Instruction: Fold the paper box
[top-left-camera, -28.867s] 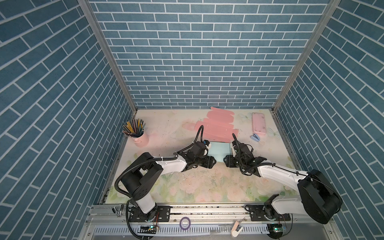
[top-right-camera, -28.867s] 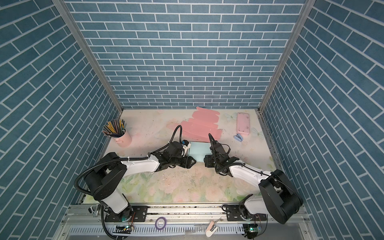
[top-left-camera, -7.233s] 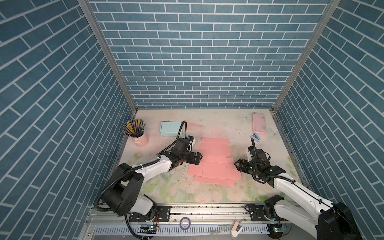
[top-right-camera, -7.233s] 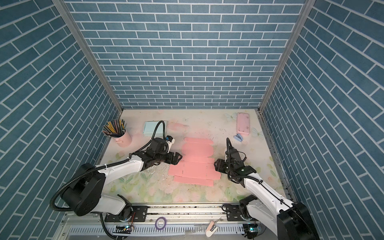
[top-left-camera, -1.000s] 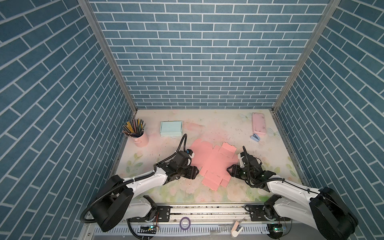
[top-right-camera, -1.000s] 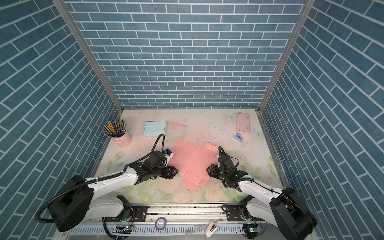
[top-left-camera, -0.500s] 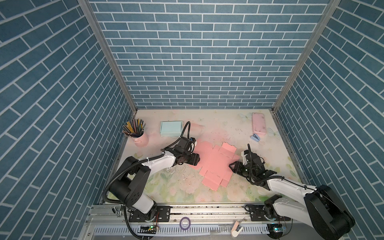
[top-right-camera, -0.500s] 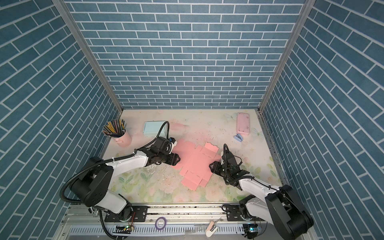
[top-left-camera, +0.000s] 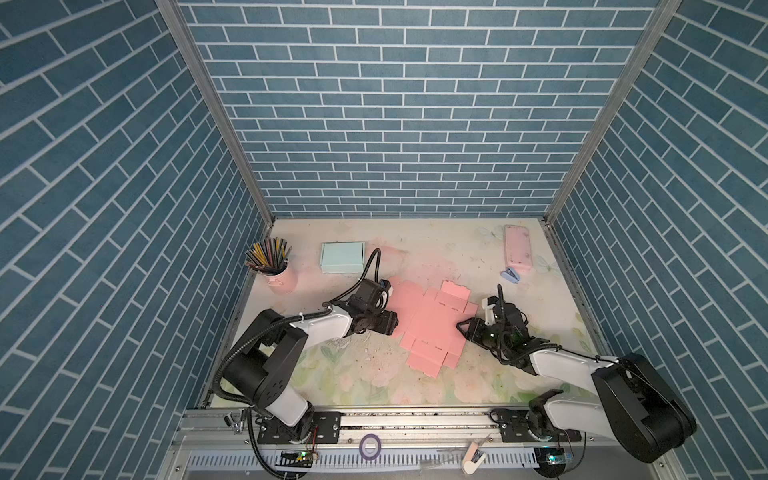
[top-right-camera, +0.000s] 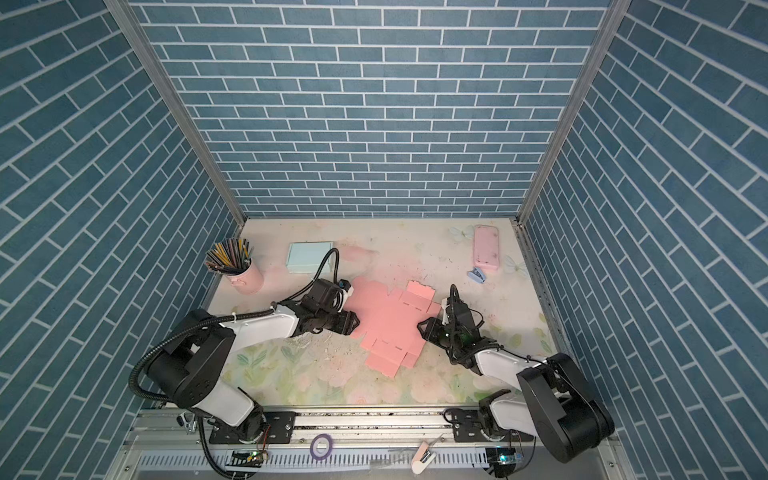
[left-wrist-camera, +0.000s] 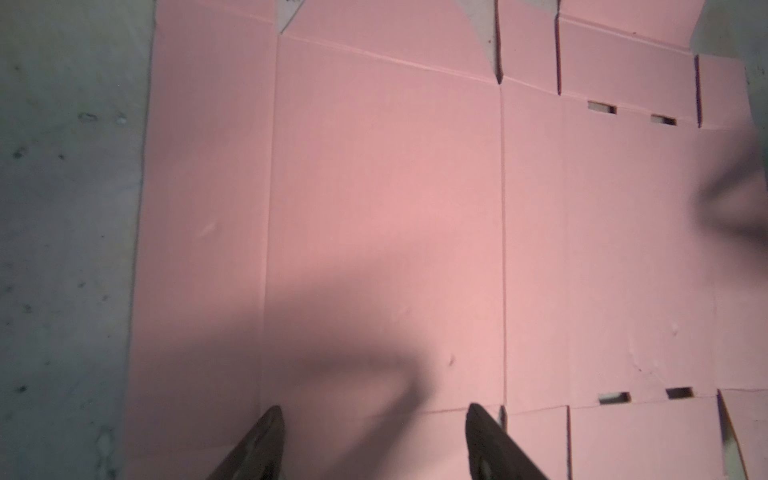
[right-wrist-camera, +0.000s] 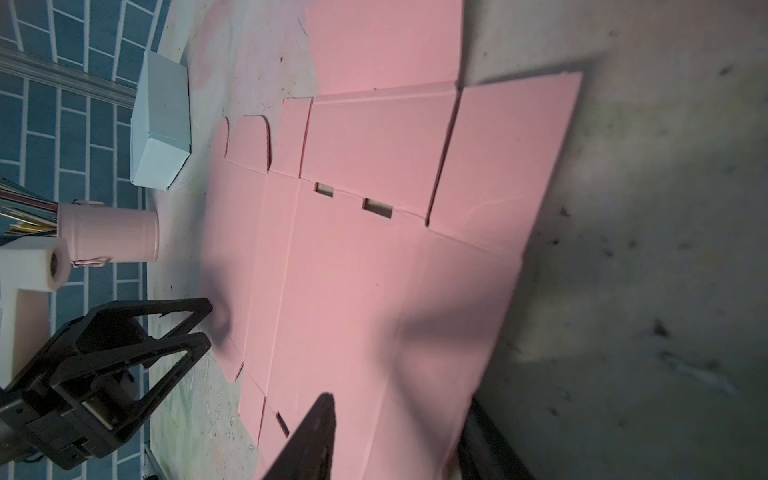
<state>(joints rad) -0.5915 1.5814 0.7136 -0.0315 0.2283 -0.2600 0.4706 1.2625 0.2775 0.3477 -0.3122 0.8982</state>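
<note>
The paper box (top-left-camera: 424, 320) (top-right-camera: 386, 320) is a flat pink cut-out sheet with none of its flaps raised. It lies at an angle in the middle of the table (top-left-camera: 374, 378), between my two arms. My left gripper (top-left-camera: 390, 324) (top-right-camera: 353, 322) sits at the sheet's left edge. In the left wrist view its tips (left-wrist-camera: 374, 415) stand well apart over the pink card (left-wrist-camera: 382, 208) with nothing between them, so it is open. I cannot tell whether the tips touch the card. My right gripper (top-left-camera: 463, 330) (top-right-camera: 422, 326) is at the sheet's right edge, low over the table. In the right wrist view its jaws (right-wrist-camera: 399, 409) straddle that edge, one finger (right-wrist-camera: 320, 432) over the top of the sheet (right-wrist-camera: 374, 270) and the other down at the border. The gap between them is far wider than the card, so they are apart and not clamped on it. That edge seems to ride slightly off the table, with shadow beneath it. The same view shows my left gripper (right-wrist-camera: 206, 323) across the sheet, pointing at its opposite edge. A pale blue box (top-left-camera: 342, 257) sits at the far left, with a pink cup of pencils (top-left-camera: 276, 274) to its left. At the far right lie a pink case (top-left-camera: 518, 248) and, just nearer, a small blue clip (top-left-camera: 511, 274), all well apart from the sheet.
</note>
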